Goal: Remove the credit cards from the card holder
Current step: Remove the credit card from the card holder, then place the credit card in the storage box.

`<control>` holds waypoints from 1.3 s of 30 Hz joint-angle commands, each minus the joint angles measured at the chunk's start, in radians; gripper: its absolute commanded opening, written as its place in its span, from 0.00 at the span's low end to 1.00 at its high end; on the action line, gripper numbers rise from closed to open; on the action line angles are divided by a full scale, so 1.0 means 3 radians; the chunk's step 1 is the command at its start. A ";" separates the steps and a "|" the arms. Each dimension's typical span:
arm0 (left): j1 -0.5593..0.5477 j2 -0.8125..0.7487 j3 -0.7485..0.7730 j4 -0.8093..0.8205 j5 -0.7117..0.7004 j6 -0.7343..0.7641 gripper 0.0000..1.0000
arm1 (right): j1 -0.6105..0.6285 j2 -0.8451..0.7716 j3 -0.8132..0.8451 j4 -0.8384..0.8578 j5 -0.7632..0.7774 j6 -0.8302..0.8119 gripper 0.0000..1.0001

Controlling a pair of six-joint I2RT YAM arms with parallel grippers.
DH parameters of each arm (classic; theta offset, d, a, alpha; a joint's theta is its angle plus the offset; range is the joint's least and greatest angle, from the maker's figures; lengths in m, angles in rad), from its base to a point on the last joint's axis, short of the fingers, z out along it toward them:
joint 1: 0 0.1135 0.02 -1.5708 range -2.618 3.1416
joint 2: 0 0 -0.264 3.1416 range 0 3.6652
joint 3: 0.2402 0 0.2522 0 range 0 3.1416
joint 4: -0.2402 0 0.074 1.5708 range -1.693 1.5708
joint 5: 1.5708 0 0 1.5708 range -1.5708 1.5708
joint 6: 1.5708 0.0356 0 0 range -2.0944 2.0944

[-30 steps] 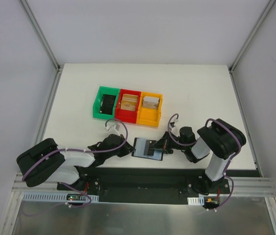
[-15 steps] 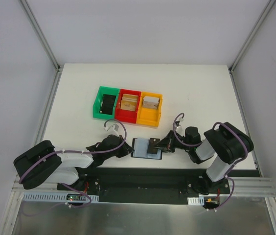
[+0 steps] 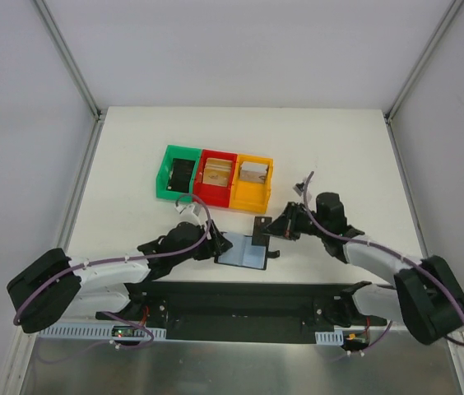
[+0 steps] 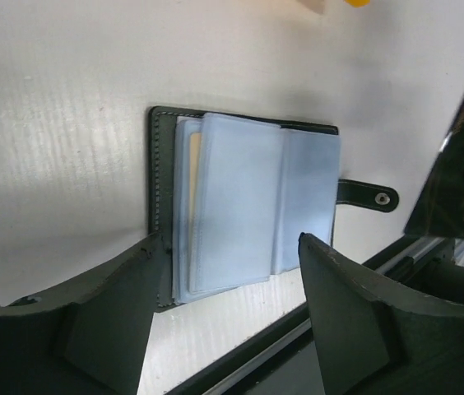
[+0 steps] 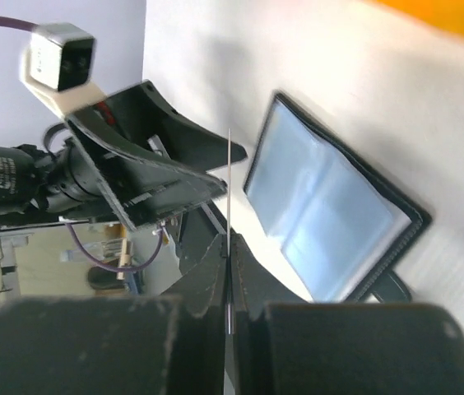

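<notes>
The card holder point(image 3: 242, 251) lies open and flat near the table's front edge, its grey-blue panels up and its snap strap point(image 4: 368, 196) toward the right. A tan card edge point(image 4: 193, 164) shows inside its left sleeve. My left gripper point(image 3: 215, 243) is open at the holder's left end, with its fingers point(image 4: 109, 321) on either side of the near corner and nothing between them. My right gripper point(image 3: 273, 226) hangs just beyond the holder's far right corner, shut on a dark glossy credit card point(image 3: 258, 225) held nearly flat. In the right wrist view that credit card point(image 5: 229, 197) is edge-on, a thin line.
Green point(image 3: 166, 174), red point(image 3: 202, 156) and orange point(image 3: 248, 197) bins stand in a row behind the holder, each with something in it. The black front rail point(image 3: 240, 290) runs just below the holder. White enclosure walls rise on both sides.
My left gripper has opened and let go of the holder. My right gripper has drawn the dark card out and moved up and away from the holder with it, its arm stretching out.
</notes>
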State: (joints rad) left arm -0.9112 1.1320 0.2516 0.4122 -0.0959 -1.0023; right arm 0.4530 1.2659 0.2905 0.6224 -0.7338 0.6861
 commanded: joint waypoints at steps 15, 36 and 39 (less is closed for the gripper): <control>0.0066 -0.1589 0.0420 -0.0281 0.0217 0.1463 0.89 | 0.0667 -0.0462 0.1956 -0.3608 0.0753 -0.2572 0.01; 0.0772 -0.1079 0.0675 0.0349 0.3377 0.1219 0.80 | 0.1430 -0.0099 0.3020 -0.4733 0.0124 -0.3345 0.01; 0.0772 -0.1069 0.0675 0.0375 0.3433 0.1219 0.77 | 0.1476 -0.0048 0.3056 -0.4759 0.0124 -0.3366 0.01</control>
State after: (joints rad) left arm -0.6834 0.8177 0.4255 0.4435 0.8566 -0.6266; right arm 0.8772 1.2350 1.1572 -0.7551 -0.6930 -0.2840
